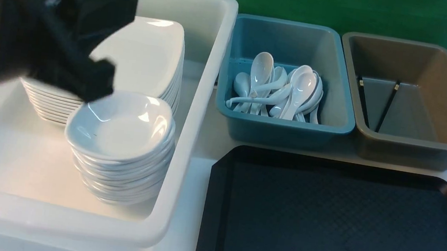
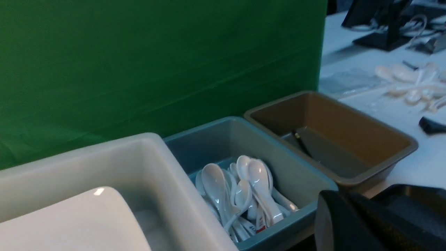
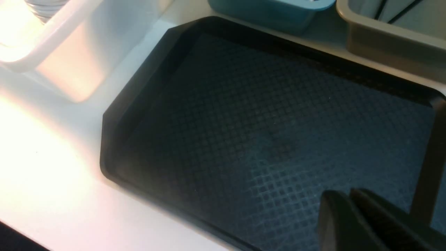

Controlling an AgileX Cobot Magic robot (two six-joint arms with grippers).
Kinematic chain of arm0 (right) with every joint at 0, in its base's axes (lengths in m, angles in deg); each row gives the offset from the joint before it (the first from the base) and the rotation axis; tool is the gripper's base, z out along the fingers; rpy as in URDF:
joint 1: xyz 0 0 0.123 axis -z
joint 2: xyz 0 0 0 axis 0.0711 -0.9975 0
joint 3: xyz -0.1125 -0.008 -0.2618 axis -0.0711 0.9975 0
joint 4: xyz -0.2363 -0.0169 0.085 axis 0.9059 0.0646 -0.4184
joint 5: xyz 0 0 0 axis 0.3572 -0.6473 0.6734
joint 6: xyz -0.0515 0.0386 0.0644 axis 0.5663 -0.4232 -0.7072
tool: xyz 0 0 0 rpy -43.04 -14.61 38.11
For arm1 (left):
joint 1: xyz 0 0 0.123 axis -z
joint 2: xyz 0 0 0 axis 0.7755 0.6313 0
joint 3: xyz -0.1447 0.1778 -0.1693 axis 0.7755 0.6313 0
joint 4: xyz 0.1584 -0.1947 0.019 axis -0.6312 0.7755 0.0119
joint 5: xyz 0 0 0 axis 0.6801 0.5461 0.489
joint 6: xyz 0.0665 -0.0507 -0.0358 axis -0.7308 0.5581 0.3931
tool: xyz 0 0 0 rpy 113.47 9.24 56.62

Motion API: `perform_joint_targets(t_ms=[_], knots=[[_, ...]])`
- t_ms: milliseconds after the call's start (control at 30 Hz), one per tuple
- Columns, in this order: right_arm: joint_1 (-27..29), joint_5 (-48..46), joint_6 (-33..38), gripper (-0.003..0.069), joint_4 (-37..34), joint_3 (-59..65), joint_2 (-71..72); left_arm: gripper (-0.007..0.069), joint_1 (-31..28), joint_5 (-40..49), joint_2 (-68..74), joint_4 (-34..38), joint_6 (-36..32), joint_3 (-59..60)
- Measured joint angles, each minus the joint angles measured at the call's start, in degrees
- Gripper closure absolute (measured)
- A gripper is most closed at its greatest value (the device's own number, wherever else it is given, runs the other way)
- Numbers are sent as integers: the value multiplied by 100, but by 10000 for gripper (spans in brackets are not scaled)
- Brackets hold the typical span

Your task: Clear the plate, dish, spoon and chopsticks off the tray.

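**Tray bare, tableware sorted into the bins**

Left hand (image 1: 99, 80), fingers pressed together, hovers over glossy stacked plates (image 1: 142, 53) and rounded dishes (image 1: 121, 128) in the white tub (image 1: 205, 97). Spoons (image 1: 279, 89) heap in the teal bin (image 1: 283, 128), handles mostly toward the robot. Chopsticks (image 1: 373, 103) lie front-to-back in the brown bin (image 1: 416, 149). The diamond-textured tray (image 1: 338, 229) runs crosswise; right hand (image 3: 350, 205) pressed together above it.

Black tray (image 1: 338, 229), plate (image 1: 142, 53) and dish (image 1: 121, 125) stacked in tub
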Motion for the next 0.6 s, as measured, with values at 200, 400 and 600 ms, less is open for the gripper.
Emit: perform_joint_targets(t_ms=[200, 400, 600], knots=[[0, 41, -66, 637, 172, 0, 0, 617, 49, -1742, -836, 183, 0, 1816], [0, 271, -109, 635, 217, 0, 0, 617, 55, -3323, -1001, 207, -23, 2943], [0, 289, -109, 617, 217, 0, 0, 617, 55, -3373, -916, 177, -23, 3472]])
